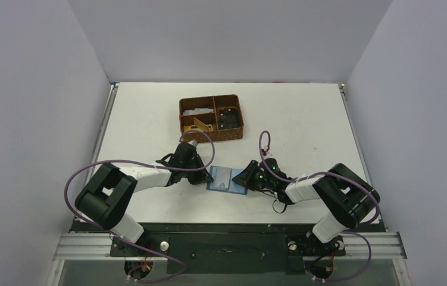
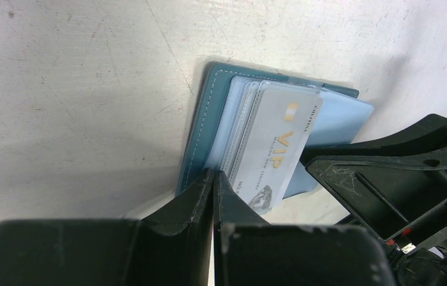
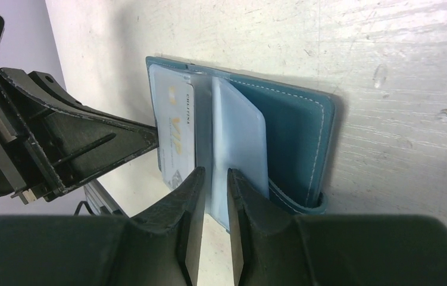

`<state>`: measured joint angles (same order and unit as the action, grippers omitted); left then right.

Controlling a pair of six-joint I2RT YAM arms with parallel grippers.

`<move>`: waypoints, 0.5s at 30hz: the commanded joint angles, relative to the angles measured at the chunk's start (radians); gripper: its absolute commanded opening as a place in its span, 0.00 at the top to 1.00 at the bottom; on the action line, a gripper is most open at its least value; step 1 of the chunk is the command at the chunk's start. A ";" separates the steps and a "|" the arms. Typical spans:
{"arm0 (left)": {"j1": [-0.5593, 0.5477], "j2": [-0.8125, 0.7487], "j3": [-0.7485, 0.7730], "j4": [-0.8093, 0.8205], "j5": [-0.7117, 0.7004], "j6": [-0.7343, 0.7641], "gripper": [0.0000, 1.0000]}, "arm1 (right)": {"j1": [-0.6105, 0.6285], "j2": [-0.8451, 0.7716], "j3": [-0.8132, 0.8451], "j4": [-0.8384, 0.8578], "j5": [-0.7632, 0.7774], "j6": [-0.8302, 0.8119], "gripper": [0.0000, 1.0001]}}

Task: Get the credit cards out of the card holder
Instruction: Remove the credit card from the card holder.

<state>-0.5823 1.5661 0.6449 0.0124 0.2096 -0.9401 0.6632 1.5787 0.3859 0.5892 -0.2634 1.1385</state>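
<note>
Holder (image 1: 228, 179) sits open on the surface (image 1: 304, 119), VIP card (image 2: 277, 152) still in its sleeve (that one's left to pull). Left end effector (image 2: 213, 179) is shut, right end effector (image 3: 215, 179) barely parted.

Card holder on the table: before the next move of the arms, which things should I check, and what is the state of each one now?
1. Card holder lies open on the table: ok.
2. VIP card out of the holder: not ok; it sits inside, under clear plastic.
3. Left gripper shut, with its tip at the holder's edge: ok.
4. Right gripper gripping the VIP card: not ok; its jaws stand narrowly apart over the clear sleeve beside the card.
5. More cards in the holder: cannot tell.
</note>
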 commanded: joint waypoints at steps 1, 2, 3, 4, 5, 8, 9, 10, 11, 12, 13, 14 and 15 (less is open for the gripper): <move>0.006 0.033 -0.061 -0.197 -0.101 0.049 1.00 | 0.024 0.034 0.026 0.041 -0.005 0.000 0.81; 0.006 0.033 -0.061 -0.197 -0.100 0.048 1.00 | 0.029 0.038 0.028 0.047 -0.005 0.004 0.81; 0.006 0.032 -0.061 -0.196 -0.100 0.050 1.00 | 0.037 0.048 0.031 0.059 -0.006 0.010 0.81; 0.006 0.033 -0.060 -0.196 -0.099 0.050 1.00 | 0.040 0.052 0.036 0.064 -0.006 0.014 0.81; 0.006 0.033 -0.061 -0.196 -0.099 0.050 1.00 | 0.050 0.063 0.039 0.071 -0.008 0.019 0.81; 0.006 0.035 -0.059 -0.194 -0.096 0.051 1.00 | 0.065 0.077 0.053 0.080 -0.003 0.027 0.81; 0.006 0.035 -0.059 -0.195 -0.096 0.052 1.00 | 0.069 0.080 0.055 0.081 0.000 0.032 0.81; 0.006 0.035 -0.060 -0.194 -0.096 0.052 1.00 | 0.071 0.081 0.056 0.081 0.000 0.034 0.82; 0.006 0.035 -0.059 -0.194 -0.096 0.052 1.00 | 0.073 0.083 0.057 0.081 0.002 0.035 0.82; 0.006 0.036 -0.060 -0.193 -0.096 0.052 1.00 | 0.072 0.083 0.059 0.080 0.004 0.037 0.82; 0.006 0.036 -0.060 -0.193 -0.096 0.052 1.00 | 0.072 0.085 0.059 0.080 0.005 0.038 0.82; 0.006 0.038 -0.059 -0.193 -0.095 0.052 1.00 | 0.074 0.087 0.060 0.082 0.005 0.039 0.83; 0.006 0.038 -0.060 -0.193 -0.095 0.053 1.00 | 0.074 0.088 0.062 0.083 0.004 0.040 0.83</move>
<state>-0.5823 1.5654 0.6437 0.0124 0.2096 -0.9398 0.7284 1.6505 0.4236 0.6422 -0.2710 1.1725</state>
